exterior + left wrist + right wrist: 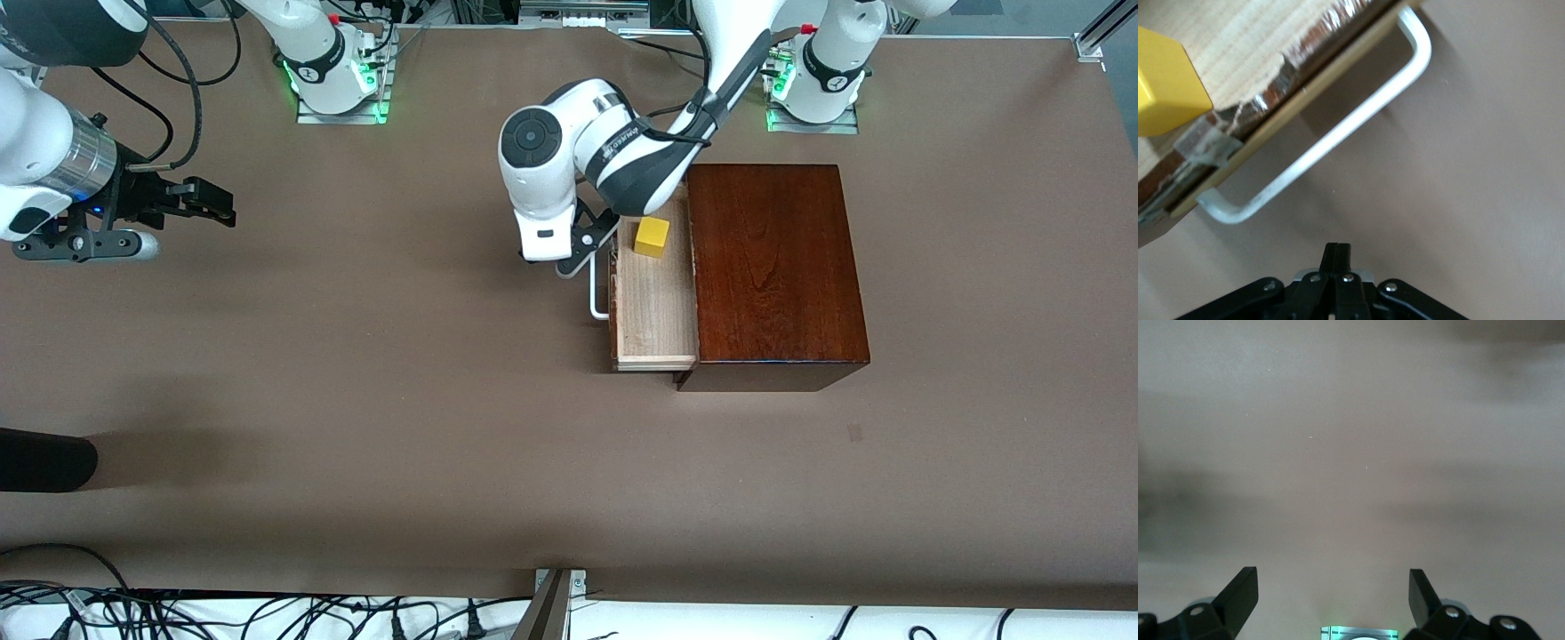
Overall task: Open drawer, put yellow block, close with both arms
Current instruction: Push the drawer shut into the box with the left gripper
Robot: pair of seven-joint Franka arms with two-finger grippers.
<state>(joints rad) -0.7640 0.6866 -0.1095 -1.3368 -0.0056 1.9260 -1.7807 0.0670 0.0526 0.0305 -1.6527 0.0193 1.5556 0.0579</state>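
Note:
The drawer (pixel 656 311) stands pulled out of the glossy mahogany box (pixel 773 267), its pale-wood tray bare to view. The yellow block (pixel 652 236) lies in the tray, at the end nearer the robots' bases. My left gripper (pixel 566 268) is low in front of the drawer's white handle (pixel 596 298), shut with nothing between its fingers. In the left wrist view, the handle (pixel 1338 133) and the yellow block (pixel 1165 87) lie just ahead of the left gripper (pixel 1337 250), which touches neither. My right gripper (pixel 212 201) waits open and empty over bare table at the right arm's end; the right gripper (pixel 1333 583) faces only the brown surface.
The two arm bases (pixel 342 84) (pixel 813 89) glow green along the table's edge by the robots. A dark rounded object (pixel 44 462) juts in at the right arm's end, nearer the front camera. Cables (pixel 267 613) lie off the table edge nearest the front camera.

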